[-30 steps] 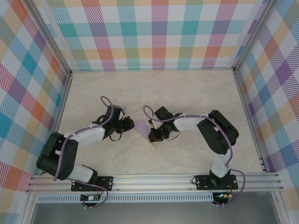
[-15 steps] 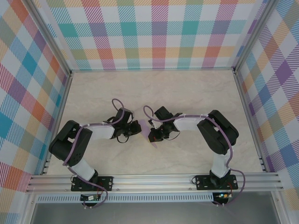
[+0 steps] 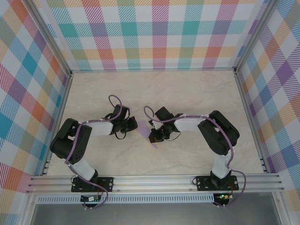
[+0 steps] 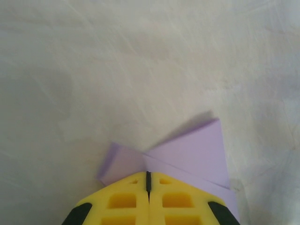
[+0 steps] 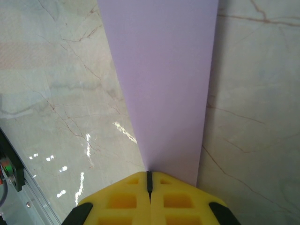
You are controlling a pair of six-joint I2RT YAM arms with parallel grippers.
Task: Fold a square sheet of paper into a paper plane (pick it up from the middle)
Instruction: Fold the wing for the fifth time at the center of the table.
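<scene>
The lilac-purple square sheet of paper (image 3: 143,127) lies folded on the marble table between my two grippers, with a narrow end reaching toward the near edge. In the left wrist view the paper (image 4: 192,150) shows creased flaps lying flat, and my left gripper (image 4: 148,174) is shut with its yellow tips over the paper's near edge. My right gripper (image 5: 149,173) is shut too, its tips resting on the paper (image 5: 161,84), which runs away from them as a long tapering strip. From above, the left gripper (image 3: 133,125) sits at the paper's left and the right gripper (image 3: 154,136) at its right.
The marble table (image 3: 154,93) is walled by checkered panels (image 3: 154,33) at the back and both sides. An aluminium rail (image 3: 154,180) carrying the arm bases runs along the near edge. Open floor lies behind the grippers.
The left arm swung its elbow inward and pushed its gripper right onto the paper, then drew back slightly left. The right arm and the paper have stayed put.
</scene>
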